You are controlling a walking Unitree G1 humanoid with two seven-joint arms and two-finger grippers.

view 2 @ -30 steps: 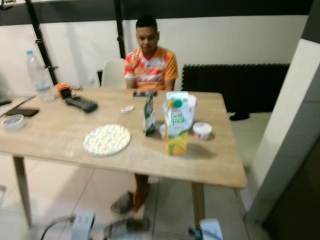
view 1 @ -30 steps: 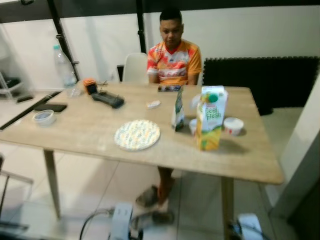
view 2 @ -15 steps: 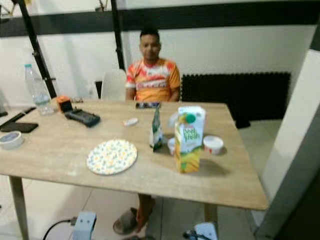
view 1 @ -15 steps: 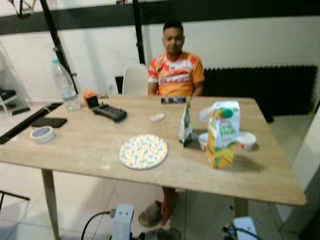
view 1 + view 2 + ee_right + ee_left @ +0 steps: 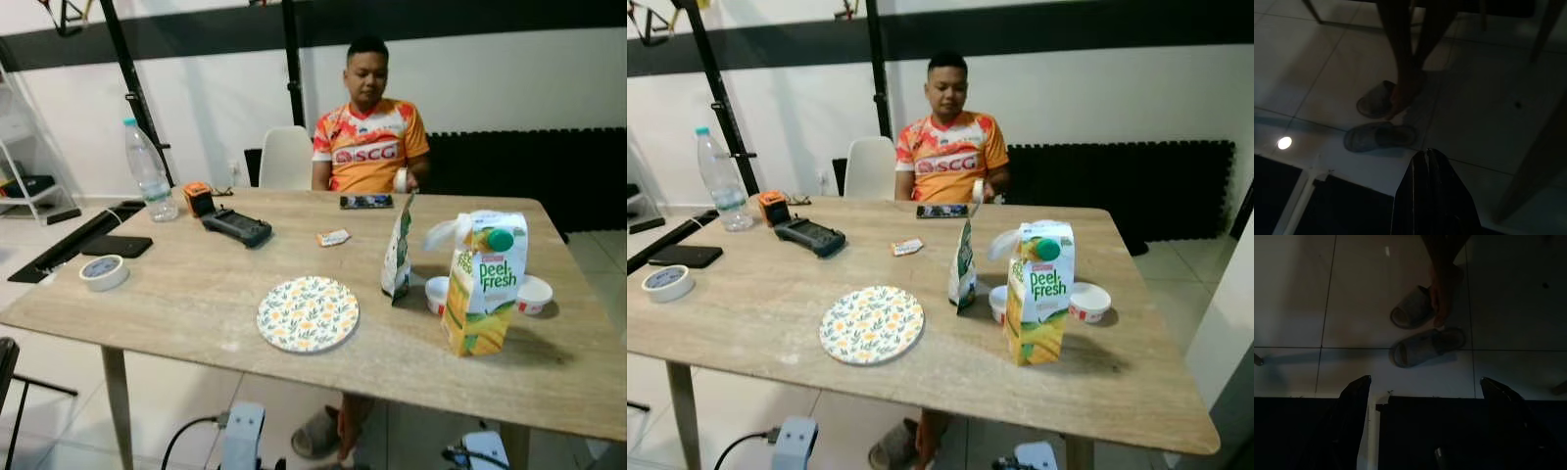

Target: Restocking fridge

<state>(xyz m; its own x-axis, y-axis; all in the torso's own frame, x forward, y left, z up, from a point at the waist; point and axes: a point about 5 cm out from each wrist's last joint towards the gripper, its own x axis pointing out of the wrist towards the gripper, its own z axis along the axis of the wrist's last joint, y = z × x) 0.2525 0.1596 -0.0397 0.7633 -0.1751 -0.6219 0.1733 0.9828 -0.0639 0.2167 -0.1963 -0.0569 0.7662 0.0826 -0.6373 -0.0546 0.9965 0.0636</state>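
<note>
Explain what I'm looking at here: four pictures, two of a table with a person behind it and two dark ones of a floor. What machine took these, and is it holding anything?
A walking humanoid robot took them. The two bright pictures come from the twin cameras on its head, so they show the same scene: a wooden table with a person seated behind it. On the table stand a juice carton, a small upright pouch, two little white cups, a flowered plate, a water bottle, a roll of tape and a few dark devices.

The two dark pictures come from cameras on the robot's wrists, looking along each arm's black fingers at the tiled floor, where slippers and the person's feet show. The left pincer has its fingers spread apart; the right pincer has them pressed together. Neither holds anything.
</note>
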